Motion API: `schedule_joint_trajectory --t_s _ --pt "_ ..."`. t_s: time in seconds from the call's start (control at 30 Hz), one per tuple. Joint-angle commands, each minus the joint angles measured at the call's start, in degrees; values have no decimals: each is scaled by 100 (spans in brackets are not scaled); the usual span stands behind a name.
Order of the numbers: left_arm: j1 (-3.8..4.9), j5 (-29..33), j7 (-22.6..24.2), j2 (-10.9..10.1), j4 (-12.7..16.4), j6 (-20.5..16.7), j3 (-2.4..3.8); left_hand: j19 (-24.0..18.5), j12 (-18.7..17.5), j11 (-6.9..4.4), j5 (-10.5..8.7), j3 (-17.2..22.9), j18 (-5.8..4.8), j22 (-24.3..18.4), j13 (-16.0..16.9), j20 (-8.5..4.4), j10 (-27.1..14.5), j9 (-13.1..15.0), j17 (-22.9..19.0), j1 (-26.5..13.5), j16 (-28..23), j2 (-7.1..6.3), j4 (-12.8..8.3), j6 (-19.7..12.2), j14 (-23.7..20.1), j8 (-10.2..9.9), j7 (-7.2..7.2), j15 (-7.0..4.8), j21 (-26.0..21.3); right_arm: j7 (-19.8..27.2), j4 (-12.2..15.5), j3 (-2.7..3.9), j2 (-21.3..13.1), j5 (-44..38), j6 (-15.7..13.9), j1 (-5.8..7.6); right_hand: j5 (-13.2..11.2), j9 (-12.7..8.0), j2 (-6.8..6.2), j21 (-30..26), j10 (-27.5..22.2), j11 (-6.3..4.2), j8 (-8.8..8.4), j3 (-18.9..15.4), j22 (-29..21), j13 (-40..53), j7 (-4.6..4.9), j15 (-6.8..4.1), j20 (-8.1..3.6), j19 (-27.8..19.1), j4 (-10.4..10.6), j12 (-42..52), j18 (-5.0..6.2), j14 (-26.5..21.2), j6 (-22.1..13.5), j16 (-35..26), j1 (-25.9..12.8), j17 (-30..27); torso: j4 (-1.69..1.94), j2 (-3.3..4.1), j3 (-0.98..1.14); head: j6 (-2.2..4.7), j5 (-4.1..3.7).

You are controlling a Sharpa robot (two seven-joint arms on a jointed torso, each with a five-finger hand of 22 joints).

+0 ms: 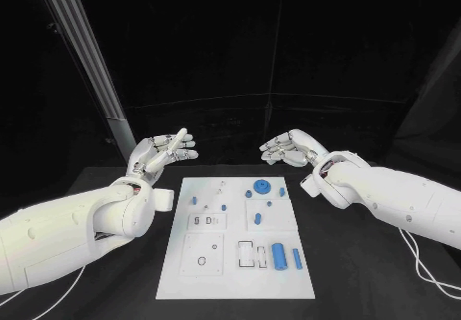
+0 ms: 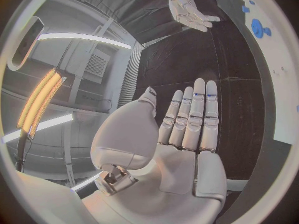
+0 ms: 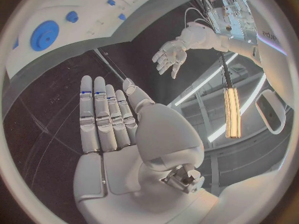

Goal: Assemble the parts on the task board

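The white task board (image 1: 236,280) lies flat in the middle of the black table. Blue parts rest on it: a round gear-like disc (image 1: 260,186), a thick cylinder (image 1: 278,256) beside a thinner peg (image 1: 297,259), and several small pieces near the far half. My left hand (image 1: 163,153) hovers above the table beyond the board's far left corner, fingers straight and apart, holding nothing. My right hand (image 1: 288,148) hovers beyond the far right corner, also empty with its fingers extended. The left wrist view has the flat left palm (image 2: 187,134); the right wrist view has the flat right palm (image 3: 109,129).
A slanted metal pole (image 1: 101,80) stands at the back left of the table. Black table surface (image 1: 365,280) surrounds the board on both sides. White cables (image 1: 428,270) hang near my right arm at the table's right.
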Motion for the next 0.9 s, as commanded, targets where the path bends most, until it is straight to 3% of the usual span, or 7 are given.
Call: schedule_joint_trajectory --t_s 0.03,0.13,0.2,0.27,0.33,0.67,0.9 --pt "5 -148 -18 -16 125 505 2 42 -40 -5 18 -33 43 -8 8 4 50 -7 9 61 -29 14 2 38 26 -9 1 -4 12 -791 -4 6 65 -2005 361 60 89 7 -230 795 459 -205 -108 138 363 10 -137 -335 -374 870 -12 -155 111 1188 331 310 50 72 80 188 -24 33 -60" --pt "-4 -135 -50 -11 206 594 0 48 -48 -6 16 -39 42 -13 7 3 56 -8 11 61 -43 17 5 41 22 -16 0 -3 7 -1146 14 7 147 -2803 522 91 53 7 -273 1017 542 -253 -145 155 481 12 -170 -403 -437 1004 -4 -189 108 1480 376 513 -14 132 120 271 -33 55 -90" --pt "-10 -112 -78 -5 246 637 0 54 -73 -1 16 -54 39 -28 4 4 58 -13 13 59 -79 24 11 40 8 -36 6 2 -10 -1349 56 9 178 -3194 618 102 26 11 -279 1328 644 -290 -177 193 648 5 -267 -557 -505 1170 1 -232 55 1616 467 1550 -96 627 143 309 -36 59 -98" --pt "-15 -98 -100 -9 286 689 -1 52 -119 22 16 -88 32 -55 -1 14 39 -18 17 47 -134 20 19 18 -13 -77 39 18 -43 -1498 94 10 204 -3461 717 111 -28 5 -331 1548 698 -318 -214 225 771 16 -285 -528 -564 1246 -6 -222 102 1619 491 2114 -167 933 166 364 -39 95 -115" --pt "-20 -90 -115 -11 313 732 -1 51 -144 36 16 -111 33 -70 -3 19 24 -21 20 35 -165 17 24 1 -24 -101 56 29 -61 -1596 106 11 237 -3657 806 119 -36 4 -340 1650 612 -325 -225 271 833 14 -260 -520 -551 1220 -3 -209 89 1586 496 2301 -195 1060 173 394 -45 100 -134" --pt "-30 -76 -161 -52 407 802 -2 50 -159 45 16 -126 32 -82 -4 24 15 -21 23 29 -188 17 24 -9 -31 -115 66 36 -75 -1797 106 12 323 -4204 1097 185 -62 0 -474 2073 156 -247 -234 369 1087 12 -207 -465 -504 1161 13 -218 93 1534 355 2905 -254 1484 221 515 -58 109 -190" --pt "-29 -75 -185 -71 469 820 -1 50 -164 47 16 -131 32 -85 -4 26 12 -21 23 26 -195 17 24 -12 -33 -119 69 38 -79 -1803 152 13 349 -4330 1259 212 -63 4 -500 2452 146 -250 -228 483 1318 15 -214 -458 -485 1069 18 -215 104 1445 336 3411 -269 1830 238 582 -74 128 -202"
